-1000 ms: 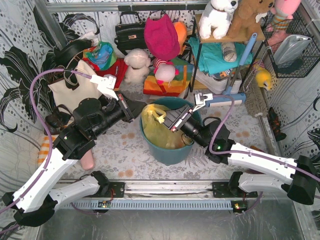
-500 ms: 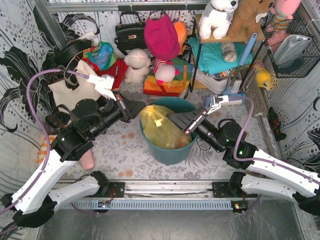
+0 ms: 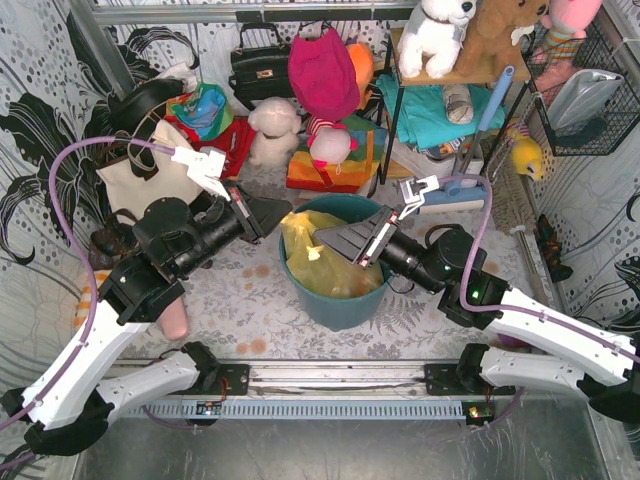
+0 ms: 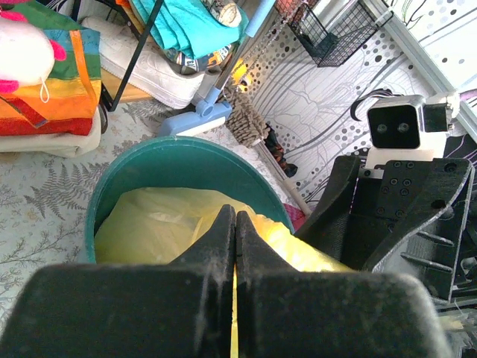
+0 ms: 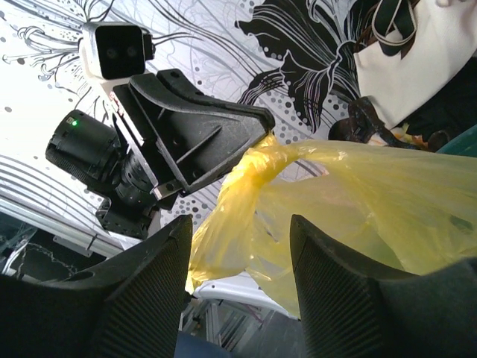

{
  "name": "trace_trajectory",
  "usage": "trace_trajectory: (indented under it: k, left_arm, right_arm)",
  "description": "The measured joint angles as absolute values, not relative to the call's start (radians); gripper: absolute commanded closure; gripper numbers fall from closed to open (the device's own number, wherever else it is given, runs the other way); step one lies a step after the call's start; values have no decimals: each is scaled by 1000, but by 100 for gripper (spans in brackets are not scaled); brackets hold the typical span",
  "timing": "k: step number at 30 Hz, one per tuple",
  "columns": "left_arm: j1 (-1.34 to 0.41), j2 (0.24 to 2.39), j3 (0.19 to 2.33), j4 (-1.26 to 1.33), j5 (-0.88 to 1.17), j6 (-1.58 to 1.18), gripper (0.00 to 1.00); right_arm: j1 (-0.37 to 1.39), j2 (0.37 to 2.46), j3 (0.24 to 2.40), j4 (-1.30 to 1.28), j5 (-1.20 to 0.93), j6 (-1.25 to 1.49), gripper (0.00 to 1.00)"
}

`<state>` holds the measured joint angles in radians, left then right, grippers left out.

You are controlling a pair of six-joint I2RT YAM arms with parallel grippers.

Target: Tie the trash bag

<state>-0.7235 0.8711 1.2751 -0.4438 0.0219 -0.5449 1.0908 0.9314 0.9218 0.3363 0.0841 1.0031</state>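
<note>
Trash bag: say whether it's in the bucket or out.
In: the trash bag sits in the teal bucket, one corner pinched by the left gripper.

My left arm [image 3: 95,350] and right arm [image 3: 560,320] are white shells with black joints, and a purple cable [image 3: 60,200] loops along each. My left tool [image 3: 283,213] and right tool [image 3: 322,240] are matte black wedges dotted with small screws. Each carries a white camera box [image 3: 200,165]. A green light [image 3: 473,294] glows on my left arm.
</note>
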Motion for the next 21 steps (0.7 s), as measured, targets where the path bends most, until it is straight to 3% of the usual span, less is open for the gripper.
trace_trajectory:
  k: [4, 8, 14, 21]
  left_arm:
    - [-723, 871, 1277, -440, 27, -543, 100]
    - [-722, 871, 1281, -438, 31, -541, 100]
    - [-722, 876, 1284, -428, 39, -537, 100]
    - [-722, 897, 1297, -411, 45, -529, 100]
  right_arm:
    - [1091, 951, 946, 325, 44, 1006, 47]
    - [1091, 970, 971, 308, 10, 1006, 60]
    - [1091, 979, 986, 275, -17, 1006, 62]
    - [1091, 979, 1000, 227, -39, 1005, 81]
